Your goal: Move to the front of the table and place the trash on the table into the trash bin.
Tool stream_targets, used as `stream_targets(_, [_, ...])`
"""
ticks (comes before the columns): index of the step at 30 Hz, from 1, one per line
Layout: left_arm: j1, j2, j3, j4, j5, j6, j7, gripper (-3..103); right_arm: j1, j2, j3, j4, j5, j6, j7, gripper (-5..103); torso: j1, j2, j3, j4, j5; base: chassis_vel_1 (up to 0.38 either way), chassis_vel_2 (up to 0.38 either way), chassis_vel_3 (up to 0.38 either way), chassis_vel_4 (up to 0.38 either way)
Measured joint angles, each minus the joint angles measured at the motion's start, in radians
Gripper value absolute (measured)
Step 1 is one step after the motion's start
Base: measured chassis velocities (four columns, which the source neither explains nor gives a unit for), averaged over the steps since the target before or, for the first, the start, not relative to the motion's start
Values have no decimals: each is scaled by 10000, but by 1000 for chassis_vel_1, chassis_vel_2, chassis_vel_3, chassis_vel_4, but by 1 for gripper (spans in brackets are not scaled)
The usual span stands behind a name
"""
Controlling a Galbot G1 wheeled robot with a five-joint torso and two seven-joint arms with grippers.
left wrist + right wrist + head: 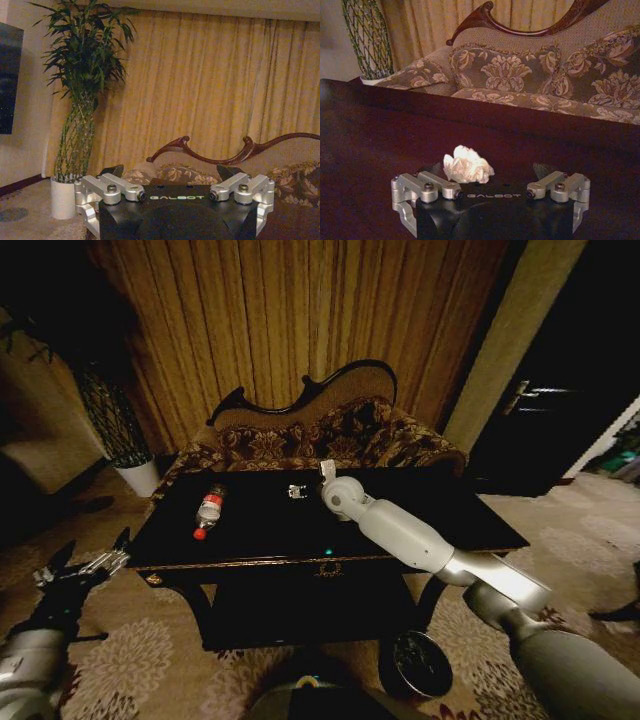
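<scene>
From the head camera, you see your right arm stretched out over the black desk (420, 515), its right tool (327, 472) near the far edge beside a small white scrap (295, 491); whether it is spread there you cannot tell. The bottle (208, 510) with red cap and red-white label lies on its side toward the desk's left part, label text too small to read. The left tool (85, 565) hangs spread off the desk's left front corner, over the carpet. The trash bin (418, 664) stands on the floor under the desk's front right. The patterned sofa (330, 435) sits behind the desk.

On the left wrist camera, "GALBOT" is printed on the left tool (175, 172), fingers spread on nothing, facing the sofa, curtain and a potted plant (80, 100).

On the right wrist camera, the same "GALBOT" marks the right tool (492, 170), spread wide over the desktop, a crumpled white scrap (467, 165) lying between its fingers near one side.
</scene>
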Motion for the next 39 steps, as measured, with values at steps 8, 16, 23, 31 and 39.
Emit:
stream_targets(8, [1, -5, -7, 0, -3, -5, 2, 100, 21, 66, -42, -122, -54, 6, -28, 100, 0, 0, 0, 0, 0, 0, 0, 0, 0])
stream_targets(16, [-4, -1, -15, 0, -8, -14, 3, 100, -17, 28, -116, -105, -145, 27, -49, 85, 0, -1, 0, 0, 0, 0, 0, 0, 0])
stream_targets(23, [-6, 4, -21, 0, -14, -22, 4, 100, -114, -74, -123, -33, -278, 41, -109, 52, 0, 0, 0, -1, 0, 0, 0, 0, 0])
stream_targets(31, [-7, 9, -22, 0, -18, -25, 6, 100, -119, -80, -124, -24, -280, 42, -117, 25, 0, 0, 0, 0, 0, 0, 0, 0, 0])
stream_targets(39, [-7, 11, -22, 0, -18, -25, 6, 100, -122, -80, -122, -18, -280, 42, -119, 1, 0, 0, 0, 0, 0, 0, 0, 0, 0])
